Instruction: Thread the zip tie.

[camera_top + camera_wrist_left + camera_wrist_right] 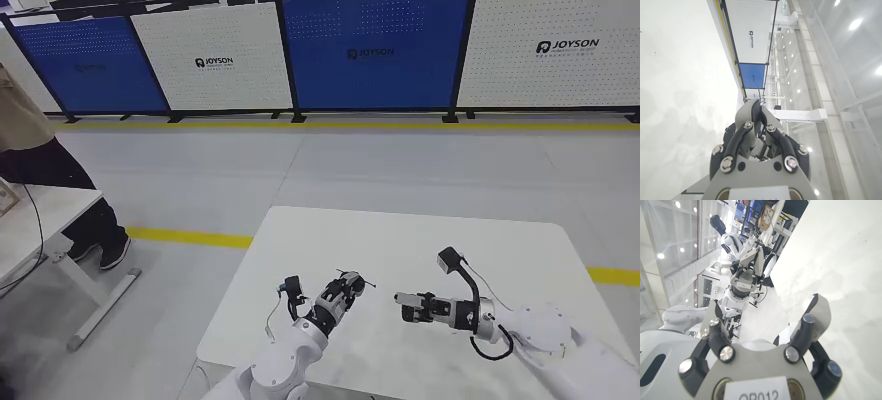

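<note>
Top view: both arms are over the near part of the white table [420, 235]. The left gripper [347, 290] holds a black zip tie [364, 283], and a short length of it projects toward the right gripper [408, 306]. The two grippers are near each other but apart. Left wrist view: the left gripper [760, 103] is clamped on the zip tie [759, 93], whose thin strap stands out past the fingertips, clear of the table. Right wrist view: the right gripper [765, 300] is spread wide and carries nothing. The left gripper [757, 251] faces it farther off. The tie's head and tail cannot be told apart. Assessment: threading is not yet begun, and the step in hand is presenting the tie. The next move likely calls for the right gripper to take the free end, then align tip with head slot precisely.
</note>
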You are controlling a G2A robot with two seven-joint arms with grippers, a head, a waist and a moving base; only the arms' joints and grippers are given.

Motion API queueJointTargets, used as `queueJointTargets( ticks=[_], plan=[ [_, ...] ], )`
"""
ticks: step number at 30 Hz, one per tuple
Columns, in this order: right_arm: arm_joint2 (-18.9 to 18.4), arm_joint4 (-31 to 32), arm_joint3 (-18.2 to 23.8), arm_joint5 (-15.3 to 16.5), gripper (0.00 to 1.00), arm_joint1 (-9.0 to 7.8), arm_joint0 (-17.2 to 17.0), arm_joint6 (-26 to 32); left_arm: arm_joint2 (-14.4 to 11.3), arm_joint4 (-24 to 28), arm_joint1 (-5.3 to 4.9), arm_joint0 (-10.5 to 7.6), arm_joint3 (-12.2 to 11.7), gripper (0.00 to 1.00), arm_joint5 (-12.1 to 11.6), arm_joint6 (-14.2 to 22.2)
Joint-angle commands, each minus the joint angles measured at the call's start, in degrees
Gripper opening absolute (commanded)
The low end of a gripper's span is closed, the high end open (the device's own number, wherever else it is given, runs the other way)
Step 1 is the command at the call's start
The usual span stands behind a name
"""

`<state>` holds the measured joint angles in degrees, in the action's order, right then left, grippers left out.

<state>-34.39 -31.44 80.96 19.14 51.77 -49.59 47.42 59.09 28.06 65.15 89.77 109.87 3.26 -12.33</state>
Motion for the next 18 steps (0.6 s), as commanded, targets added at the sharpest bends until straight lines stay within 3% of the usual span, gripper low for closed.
queueJointTargets(
  ticks=[1, 6, 11, 18],
  plan=[
    [0.00, 0.00, 0.00, 0.00, 1.00, 0.00, 0.00, 0.00, -0.06, 0.01, 0.03, -0.03, -0.12, 0.00, 0.00, 0.18],
    [0.15, 1.24, 0.51, -1.70, 1.00, 0.99, -0.10, -1.26, -1.05, -1.92, 0.40, -0.14, 0.08, 0.00, -0.05, -0.21],
    [0.38, -0.57, -1.06, -1.09, 1.00, 2.97, 1.56, -1.98, -1.96, -4.37, 0.86, -0.10, -0.25, 0.00, -0.54, -2.63],
    [0.38, -0.57, -1.06, -1.09, 1.00, 2.97, 1.56, -1.98, -2.12, -4.47, 1.02, -0.25, -0.61, 0.00, -0.66, -3.31]
  ],
)
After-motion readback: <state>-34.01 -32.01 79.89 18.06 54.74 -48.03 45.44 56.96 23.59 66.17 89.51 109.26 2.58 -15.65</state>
